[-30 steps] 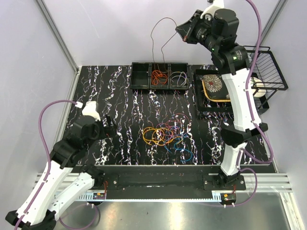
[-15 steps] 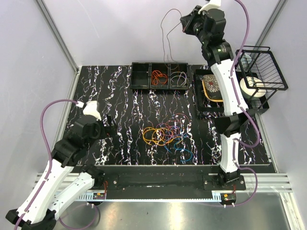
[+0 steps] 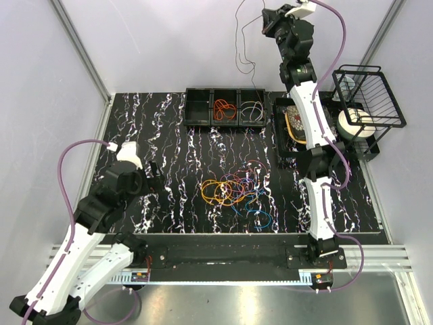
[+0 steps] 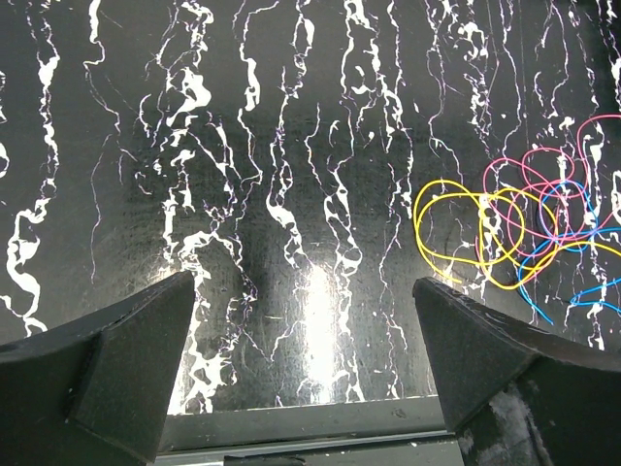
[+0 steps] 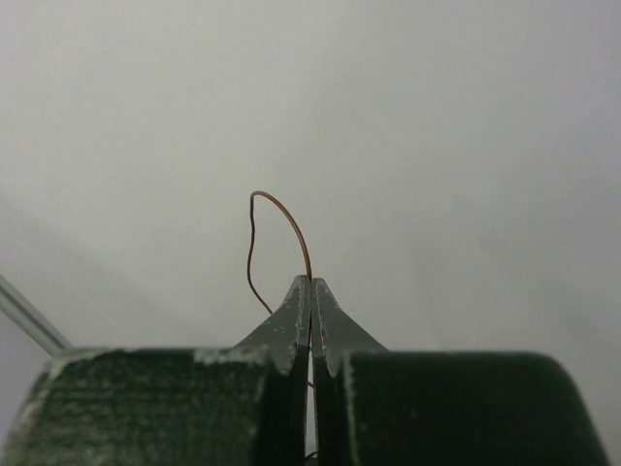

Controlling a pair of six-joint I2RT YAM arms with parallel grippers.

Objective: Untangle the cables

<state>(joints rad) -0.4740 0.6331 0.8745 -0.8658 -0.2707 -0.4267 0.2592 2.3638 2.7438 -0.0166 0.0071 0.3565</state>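
Observation:
A tangle of cables (image 3: 233, 191), orange, yellow, pink-purple, red and blue loops, lies on the black marbled table; part of it shows at the right of the left wrist view (image 4: 514, 228). My right gripper (image 3: 265, 20) is raised high at the back and is shut on a thin dark brown cable (image 3: 238, 42) that hangs below it. The right wrist view shows the jaws (image 5: 310, 283) closed on that cable (image 5: 281, 209) against the grey wall. My left gripper (image 3: 154, 177) is open and empty, well above the table left of the tangle (image 4: 303, 286).
A black three-compartment bin (image 3: 199, 108) at the back holds orange cables (image 3: 224, 108) in the middle and a pale cable (image 3: 253, 110) at the right. A black tray with a patterned plate (image 3: 283, 135) and a wire basket (image 3: 372, 95) stand at the right.
My right arm has straightened toward the back wall, carrying the thin dark cable along. The left arm and the tangle have not moved.

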